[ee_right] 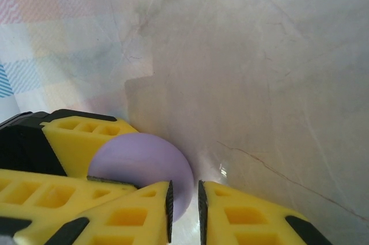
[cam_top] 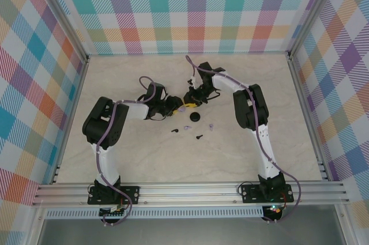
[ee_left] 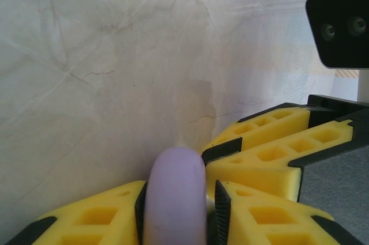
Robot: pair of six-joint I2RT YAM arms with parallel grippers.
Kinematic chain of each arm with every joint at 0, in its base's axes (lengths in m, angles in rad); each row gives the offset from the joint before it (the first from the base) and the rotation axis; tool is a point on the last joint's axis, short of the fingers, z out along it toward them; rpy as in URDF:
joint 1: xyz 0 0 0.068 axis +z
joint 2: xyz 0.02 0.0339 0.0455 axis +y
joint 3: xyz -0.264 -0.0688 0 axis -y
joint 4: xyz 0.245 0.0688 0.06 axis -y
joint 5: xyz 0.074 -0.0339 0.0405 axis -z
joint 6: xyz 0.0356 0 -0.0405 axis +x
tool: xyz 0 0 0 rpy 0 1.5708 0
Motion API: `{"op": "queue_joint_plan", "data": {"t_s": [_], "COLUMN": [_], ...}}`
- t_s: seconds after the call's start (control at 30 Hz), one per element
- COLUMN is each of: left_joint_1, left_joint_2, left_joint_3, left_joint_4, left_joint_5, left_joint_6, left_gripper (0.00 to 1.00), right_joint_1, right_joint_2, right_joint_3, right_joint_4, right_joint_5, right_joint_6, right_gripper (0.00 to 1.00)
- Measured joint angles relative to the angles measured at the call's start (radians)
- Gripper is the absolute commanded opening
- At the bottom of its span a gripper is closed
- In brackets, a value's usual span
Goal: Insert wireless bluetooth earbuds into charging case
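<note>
The left gripper (ee_left: pixel 181 199) is clamped on the lilac charging case (ee_left: pixel 174 170), which stands on edge between its yellow fingers (ee_left: pixel 98 216), near the middle of the marbled table (cam_top: pixel 144 158). The right gripper (ee_right: pixel 184 199) meets it tip to tip, its pads drawn almost together with a thin slit between them. Its tips are right at the case's rim, but I cannot tell whether they pinch it. The earbuds lie loose on the table, nearer the arm bases. One black earbud (cam_top: pixel 174 130), one lilac earbud (cam_top: pixel 187 127), a second black earbud (cam_top: pixel 199 137) and a second lilac earbud (cam_top: pixel 211 126) lie apart from each other. The black charging case (cam_top: pixel 195 117) sits just above them.
</note>
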State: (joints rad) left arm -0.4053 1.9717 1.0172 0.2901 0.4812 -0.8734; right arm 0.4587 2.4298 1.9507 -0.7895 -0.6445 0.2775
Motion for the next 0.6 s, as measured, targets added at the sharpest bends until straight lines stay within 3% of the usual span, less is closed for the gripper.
{"op": "queue_joint_plan", "data": {"t_s": [0.2,0.43,0.6], "left_joint_1": [-0.002,-0.008,-0.008], "left_joint_2": [0.003,-0.023,-0.095], "left_joint_3": [0.000,-0.015,-0.032], "left_joint_4": [0.005,-0.011,-0.025], "left_joint_5": [-0.004,-0.029,-0.026], "left_joint_6": [0.003,0.040,0.111], "left_gripper": [0.15,0.14,0.11], "right_joint_1": [-0.005,-0.023,-0.061], "right_joint_2": [-0.005,-0.119,-0.315], "right_joint_3": [-0.021,-0.176,-0.359], "right_joint_4": [0.016,0.089,0.227], "right_joint_5": [0.000,0.038,0.051], "right_joint_6": [0.005,0.031,0.058], "right_gripper": [0.26,0.38,0.52]}}
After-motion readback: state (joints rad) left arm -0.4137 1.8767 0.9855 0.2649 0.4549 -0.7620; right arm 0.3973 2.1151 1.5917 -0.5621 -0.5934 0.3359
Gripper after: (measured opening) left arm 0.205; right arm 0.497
